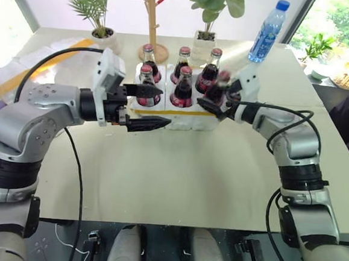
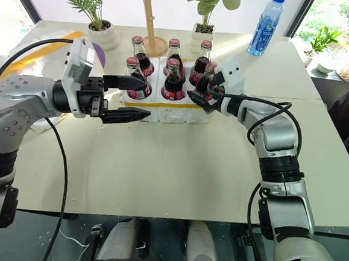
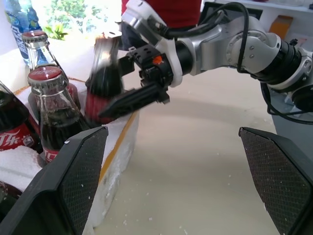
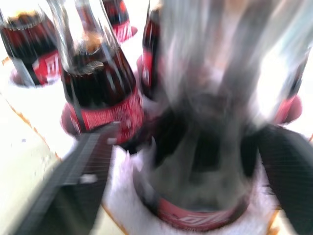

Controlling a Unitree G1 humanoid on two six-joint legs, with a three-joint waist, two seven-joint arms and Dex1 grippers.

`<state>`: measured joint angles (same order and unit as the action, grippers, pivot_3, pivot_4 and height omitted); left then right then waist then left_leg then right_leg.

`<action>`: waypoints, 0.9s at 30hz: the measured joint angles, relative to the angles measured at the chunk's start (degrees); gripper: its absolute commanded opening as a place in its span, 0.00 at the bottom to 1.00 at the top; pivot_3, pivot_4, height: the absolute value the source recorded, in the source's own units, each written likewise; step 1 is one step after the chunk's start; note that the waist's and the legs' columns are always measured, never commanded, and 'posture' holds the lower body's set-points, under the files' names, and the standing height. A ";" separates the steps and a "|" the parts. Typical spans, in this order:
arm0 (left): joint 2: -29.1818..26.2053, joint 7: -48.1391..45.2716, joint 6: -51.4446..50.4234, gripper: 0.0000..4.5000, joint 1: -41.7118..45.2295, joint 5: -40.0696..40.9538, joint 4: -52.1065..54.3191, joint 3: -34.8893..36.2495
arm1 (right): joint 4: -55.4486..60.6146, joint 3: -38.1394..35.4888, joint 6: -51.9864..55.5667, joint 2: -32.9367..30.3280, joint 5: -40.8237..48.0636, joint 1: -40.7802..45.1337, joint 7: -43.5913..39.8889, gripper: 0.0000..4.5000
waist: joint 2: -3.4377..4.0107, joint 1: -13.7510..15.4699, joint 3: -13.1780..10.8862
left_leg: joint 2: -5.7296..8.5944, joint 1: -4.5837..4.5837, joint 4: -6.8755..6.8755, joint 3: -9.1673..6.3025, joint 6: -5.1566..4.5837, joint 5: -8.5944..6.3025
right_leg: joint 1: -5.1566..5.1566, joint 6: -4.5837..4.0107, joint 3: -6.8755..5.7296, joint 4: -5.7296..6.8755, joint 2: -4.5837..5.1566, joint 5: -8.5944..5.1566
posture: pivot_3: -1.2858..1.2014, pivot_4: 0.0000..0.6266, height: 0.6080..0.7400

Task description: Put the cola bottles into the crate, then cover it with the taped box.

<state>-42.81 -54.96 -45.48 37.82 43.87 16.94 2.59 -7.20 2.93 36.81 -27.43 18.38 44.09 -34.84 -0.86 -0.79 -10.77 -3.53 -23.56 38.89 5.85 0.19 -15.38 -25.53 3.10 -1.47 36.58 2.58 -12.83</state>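
- Two black-fingered grippers work at the low white styrofoam crate (image 1: 174, 115) with its thin yellow tape band, which sits toward the far middle of the pale table (image 1: 177, 179).
- Right gripper (image 1: 220, 103) is at the crate's near right corner, its fingers spread on either side of a small glass cola bottle (image 3: 103, 81) with dark contents and a red label; that bottle is blurred, its base is in the corner hole, and whether the pads touch the glass cannot be told.
- Left gripper (image 1: 147, 107) hovers level at the crate's left end, pointing to the right, jaws wide apart and holding nothing; one finger lies along the crate's front face and the other reaches beside the near left bottle.
- Six cola bottles with red caps can be counted at the crate: three in the back row and three in the front row, counting the one between the right gripper's fingers.
- Five of them stand upright in their round holes.
- One large white styrofoam box (image 1: 37, 65) with wide yellow tape lies at the table's far left, well apart from the crate.
- One tall clear water bottle (image 1: 268, 30) with a blue cap stands behind the crate on the right.
- Two potted plants (image 1: 93, 9) and one wooden stand (image 1: 152, 20) line the far edge.
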 measured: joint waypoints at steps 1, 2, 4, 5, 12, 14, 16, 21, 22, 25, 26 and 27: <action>-0.31 0.02 -0.01 1.00 -0.04 0.01 0.07 0.10 | 0.03 -0.01 -0.28 -0.23 -0.25 0.00 -0.02 1.00 | 0.00 -0.01 0.00 | 0.00 0.00 0.00 -0.01 0.00 0.00 | 0.00 0.00 0.00 0.00 0.00 0.00 | 0.52 0.24 1.00; -0.80 0.04 -0.02 1.00 -0.21 0.03 0.15 0.45 | 0.06 -0.06 -0.36 -0.55 -0.29 -0.01 -0.08 1.00 | 0.00 -0.02 0.00 | -0.01 0.00 0.00 -0.01 0.00 0.00 | 0.00 0.00 -0.01 0.00 -0.01 0.00 | 0.52 0.24 1.00; -2.22 0.39 -0.34 1.00 -1.84 0.44 1.04 2.14 | 1.91 -1.46 0.58 -1.75 0.67 -1.22 -1.03 1.00 | 0.00 -0.02 0.00 | -0.02 0.01 -0.02 -0.01 0.00 0.00 | -0.01 0.00 0.00 0.00 -0.01 0.00 | 0.52 0.24 1.00; -2.91 0.57 -0.58 1.00 -3.05 0.70 1.54 3.43 | 3.34 -2.45 1.53 -3.26 1.73 -2.16 -1.92 1.00 | 0.00 -0.01 0.00 | -0.03 0.00 -0.03 -0.01 0.00 0.00 | -0.01 0.00 0.00 0.00 -0.01 0.00 | 0.52 0.24 1.00; -15.71 1.01 -7.55 1.00 -20.98 5.30 6.96 25.56 | 15.24 -20.21 13.94 -24.43 20.55 -6.67 -19.68 1.00 | -0.01 -0.01 -0.05 | -0.10 0.06 -0.18 -0.01 -0.02 -0.02 | 0.01 -0.16 -0.06 -0.24 -0.02 -0.10 | 0.52 0.24 1.00; -19.21 -1.99 -7.88 1.00 -28.42 3.33 6.79 32.85 | 19.27 -23.63 16.05 -28.82 25.84 -9.69 -25.90 1.00 | -0.05 -0.32 -0.02 | -0.13 0.38 -0.46 -0.01 -0.01 -0.03 | 0.17 -0.25 -0.03 -0.34 0.00 -0.15 | 0.52 0.24 1.00; -21.56 -5.11 -7.65 1.00 -35.15 0.16 5.79 38.14 | 22.20 -24.77 17.79 -30.81 29.60 -12.05 -29.91 1.00 | -0.07 -0.44 -0.01 | -0.12 0.56 -0.68 0.04 0.10 0.03 | 0.19 -0.36 0.00 -0.42 0.02 -0.13 | 0.52 0.24 1.00; -28.34 -17.99 1.60 1.00 -52.07 -14.36 -7.51 49.48 | 24.95 -24.42 19.72 -31.72 35.86 -10.80 -31.55 1.00 | -0.01 -0.28 -0.02 | -0.18 0.54 -0.74 0.07 0.19 0.04 | -0.29 -0.56 -0.04 -0.44 0.13 -0.16 | 0.52 0.24 1.00; -29.81 -20.23 4.48 1.00 -53.16 -16.52 -11.47 49.64 | 24.89 -23.86 19.62 -31.51 36.13 -9.65 -31.21 1.00 | -0.01 -0.18 -0.01 | -0.20 0.48 -0.75 0.08 0.20 0.04 | -0.40 -0.61 -0.04 -0.43 0.20 -0.14 | 0.52 0.24 1.00; -37.26 -26.70 14.33 1.00 -50.89 -21.82 -27.98 43.79 | 23.57 -20.63 17.81 -30.29 35.53 -5.94 -30.44 1.00 | -0.03 0.28 0.01 | -0.20 0.09 -0.79 0.19 0.24 0.05 | -0.85 -0.67 -0.11 -0.43 0.39 -0.10 | 0.52 0.24 1.00; -38.81 -27.43 16.88 1.00 -48.99 -22.68 -31.79 41.13 | 23.11 -19.67 17.30 -30.03 35.07 -5.43 -30.34 1.00 | -0.03 0.29 0.01 | -0.20 -0.01 -0.82 0.27 0.23 0.05 | -0.92 -0.66 -0.11 -0.47 0.56 -0.10 | 0.52 0.24 1.00; -40.22 -28.13 19.79 1.00 -45.21 -23.52 -36.10 36.93 | 22.47 -18.87 17.03 -29.99 34.64 -5.10 -30.42 1.00 | -0.03 0.28 0.01 | -0.13 -0.05 -0.86 0.33 0.23 0.05 | -0.97 -0.66 -0.18 -0.45 0.71 -0.10 | 0.52 0.24 1.00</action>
<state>-83.03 -83.09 -25.69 -7.38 20.36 -19.17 39.52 15.27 -15.94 53.84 -57.41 53.02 38.99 -65.26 -0.89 -0.51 -10.75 -3.66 -23.61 38.03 6.19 0.42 -15.33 -26.50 2.45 -1.65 36.13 3.29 -12.93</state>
